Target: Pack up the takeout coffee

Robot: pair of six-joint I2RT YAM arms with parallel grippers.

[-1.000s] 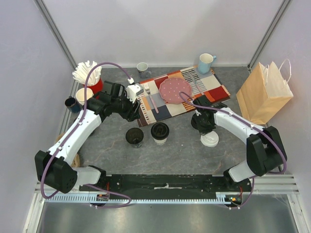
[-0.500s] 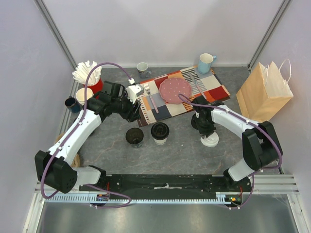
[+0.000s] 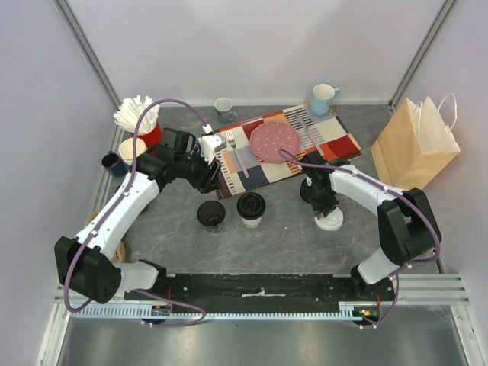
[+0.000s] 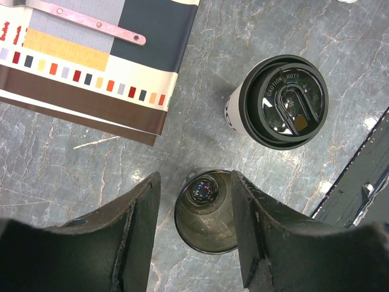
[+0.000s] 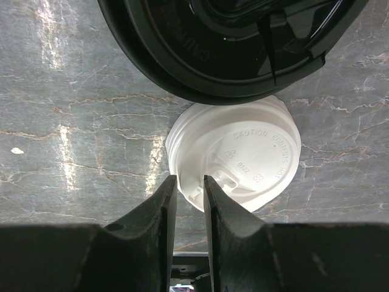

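Polished grey stone-look table (image 3: 290, 236), plastic lids, paper cups.
Glossy black plastic for the lid (image 4: 284, 100) on the cream paper cup (image 4: 234, 112); matt white plastic with embossed lettering for the loose lid (image 5: 243, 158); faint sheen inside the open smoky see-through cup (image 4: 206, 213); matt, grainy black fingers (image 4: 137, 237) on the left hand (image 4: 194, 177); matt printed weave on the placemat (image 4: 85, 73); brown kraft paper for the bag (image 3: 415, 145) by the table's right edge.

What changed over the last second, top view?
The right arm swung its elbow inward, toward the centre. The right gripper hangs at the rim of the white lid, which lies where it was. No grab or release visible. Left gripper, open smoky cup, lidded cup, bag: unchanged.
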